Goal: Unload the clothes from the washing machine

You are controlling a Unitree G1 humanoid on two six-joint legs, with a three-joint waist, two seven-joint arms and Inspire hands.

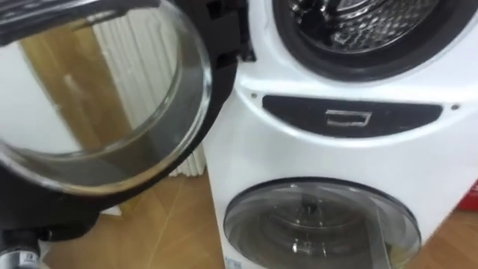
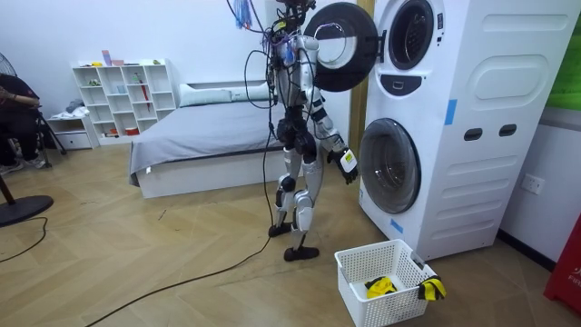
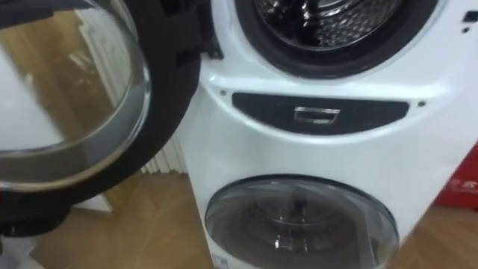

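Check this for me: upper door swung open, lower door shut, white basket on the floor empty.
Not empty: the room view shows a yellow item lying in the white basket. The upper door is swung open and the lower door shut, as stated.

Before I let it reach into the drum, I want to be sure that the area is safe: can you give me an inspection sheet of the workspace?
Surface: wooden floor, robot standing before the stacked machines.
Job's things: upper door open, swung to the robot's left; drum, no clothes in the part visible; lower door closed; white basket on the floor holding yellow cloth.
Clutter: nothing seen.
Hands: right hand hangs low beside the lower door; left hand under the open door, grip unreadable.
Cables: the robot's own, and another black cord on the floor at the room view's left edge.
Surroundings: bed, white shelf, seated person at the room view's left edge.
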